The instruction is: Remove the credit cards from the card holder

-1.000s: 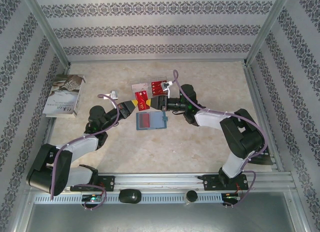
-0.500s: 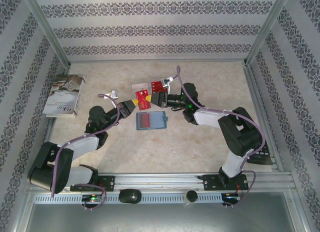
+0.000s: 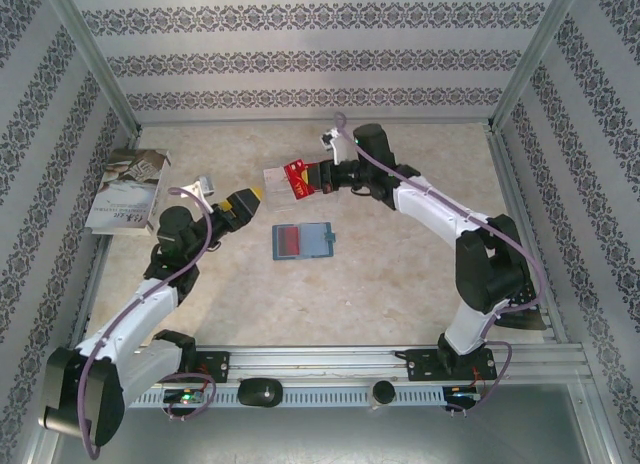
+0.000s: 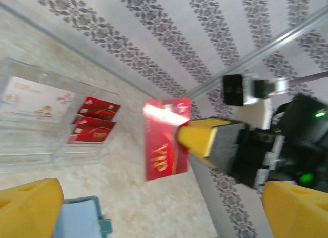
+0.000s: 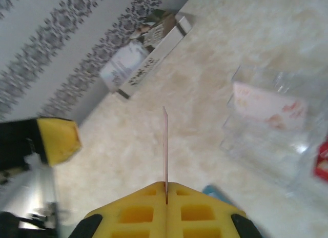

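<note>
Beige tabletop (image 3: pixel 400 284) carries the teal holder (image 3: pixel 315 240), lying flat and open near the middle, with a red card (image 3: pixel 287 241) on its left panel. Beyond it, the right gripper (image 3: pixel 314 178) is clamped tight on a VIP card (image 4: pixel 165 140), close by the clear tray (image 4: pixel 31 151), where more cards (image 4: pixel 95 126) lie. The left gripper (image 3: pixel 246 197) hangs spread wide, holding nothing, left of the holder.

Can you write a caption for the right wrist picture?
The right gripper, jaws shut, holds a red card edge-on near a clear tray.
</note>
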